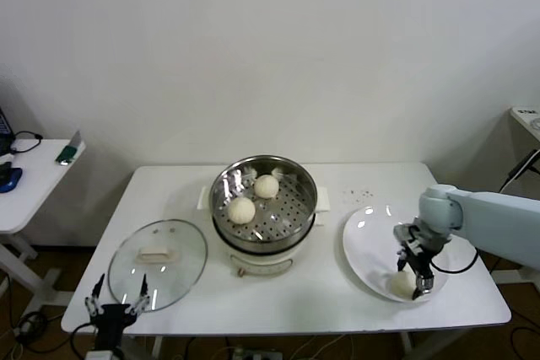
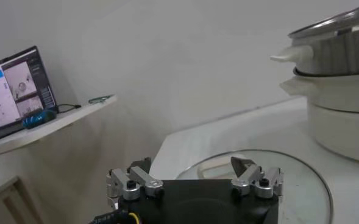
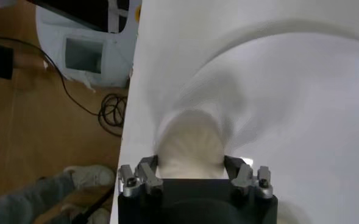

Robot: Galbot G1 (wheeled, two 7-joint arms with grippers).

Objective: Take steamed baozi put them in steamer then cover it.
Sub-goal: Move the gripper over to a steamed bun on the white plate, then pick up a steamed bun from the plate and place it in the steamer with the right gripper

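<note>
Right gripper (image 1: pixel 419 280) over white plate (image 1: pixel 371 246) at tabletop (image 1: pixel 337 292) near right edge; baozi (image 1: pixel 403 284) lies between jaws, which are closing on it. Two baozi (image 1: pixel 242 209) in steamer (image 1: pixel 263 200). Left gripper (image 1: pixel 118 299) parked near glass cover (image 1: pixel 158 252), jaws spread.

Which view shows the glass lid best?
The head view: the whole lid lies flat on the table, left of the steamer. The left wrist view catches only part of it; the right wrist view shows none.
</note>
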